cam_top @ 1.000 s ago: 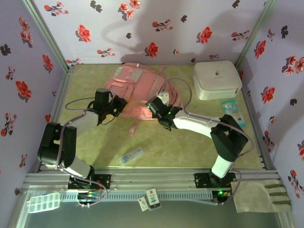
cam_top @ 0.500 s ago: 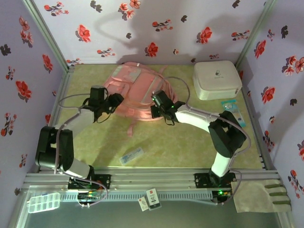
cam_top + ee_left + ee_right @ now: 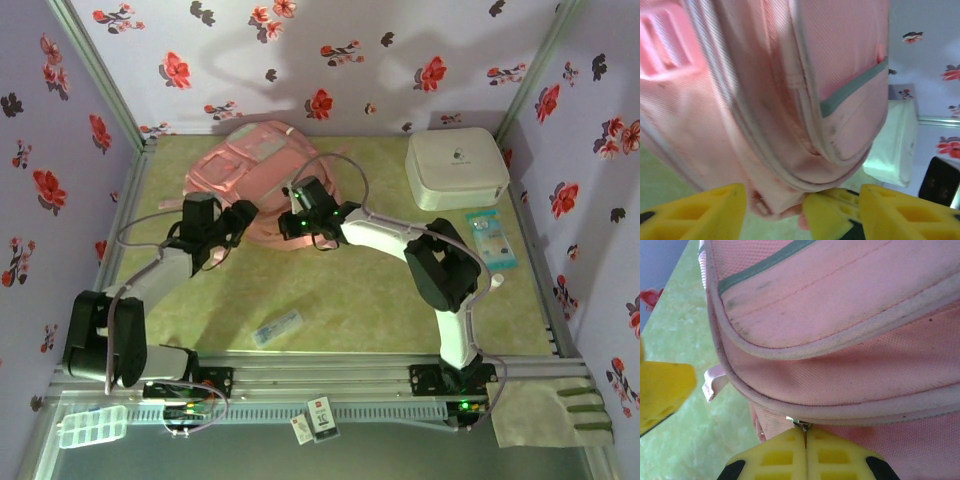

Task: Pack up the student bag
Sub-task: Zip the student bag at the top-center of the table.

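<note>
The student bag [image 3: 250, 165], soft and pink, lies at the back left of the table, and it looms close in the left wrist view [image 3: 790, 75]. My right gripper [image 3: 288, 225] is at its near edge, shut on the metal zip pull [image 3: 801, 425] just below the bag's piped seam [image 3: 840, 315]. My left gripper [image 3: 238, 222] stands open beside the bag's near left corner. That corner sags between its yellow fingers [image 3: 695, 212] in the left wrist view without being pinched. The right gripper's yellow fingertips [image 3: 832, 215] show just beyond it.
A white rounded hard case [image 3: 455, 168] stands at the back right. A blue-white packet [image 3: 490, 238] lies near the right wall. A small flat packet [image 3: 277, 328] rests on the green mat near the front. Flowered walls close three sides.
The right gripper has moved left, holding the zip pull, and the bag has slid left and back with it. The left gripper has opened, let go of the bag and drawn slightly left.
</note>
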`<state>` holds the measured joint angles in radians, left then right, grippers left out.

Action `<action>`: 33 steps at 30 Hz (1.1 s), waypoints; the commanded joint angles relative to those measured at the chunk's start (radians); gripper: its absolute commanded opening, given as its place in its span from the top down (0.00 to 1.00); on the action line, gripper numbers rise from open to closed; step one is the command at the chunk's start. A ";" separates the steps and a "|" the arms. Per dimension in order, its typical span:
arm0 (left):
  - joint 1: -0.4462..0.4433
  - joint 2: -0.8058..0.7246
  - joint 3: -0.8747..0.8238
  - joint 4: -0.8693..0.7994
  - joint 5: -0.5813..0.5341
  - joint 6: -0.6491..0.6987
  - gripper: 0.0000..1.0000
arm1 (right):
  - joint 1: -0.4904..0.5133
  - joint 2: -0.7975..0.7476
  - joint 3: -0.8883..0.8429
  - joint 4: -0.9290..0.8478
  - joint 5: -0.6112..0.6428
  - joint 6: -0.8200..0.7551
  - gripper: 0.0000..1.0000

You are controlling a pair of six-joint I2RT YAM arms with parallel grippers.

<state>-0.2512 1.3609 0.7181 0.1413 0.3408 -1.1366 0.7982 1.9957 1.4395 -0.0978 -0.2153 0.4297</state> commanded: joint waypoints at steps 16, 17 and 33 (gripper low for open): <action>-0.037 0.102 -0.089 0.249 -0.075 -0.200 0.66 | 0.006 -0.043 -0.038 0.090 -0.001 0.022 1.00; -0.039 0.105 -0.086 0.253 -0.076 -0.200 0.66 | 0.006 -0.044 -0.040 0.095 -0.004 0.023 1.00; -0.060 0.079 -0.018 0.082 -0.219 -0.058 1.00 | -0.033 -0.121 -0.118 -0.058 0.447 -0.094 1.00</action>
<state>-0.3153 1.4792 0.6727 0.2863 0.1970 -1.2629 0.8021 1.9289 1.3369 -0.0784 0.0257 0.3729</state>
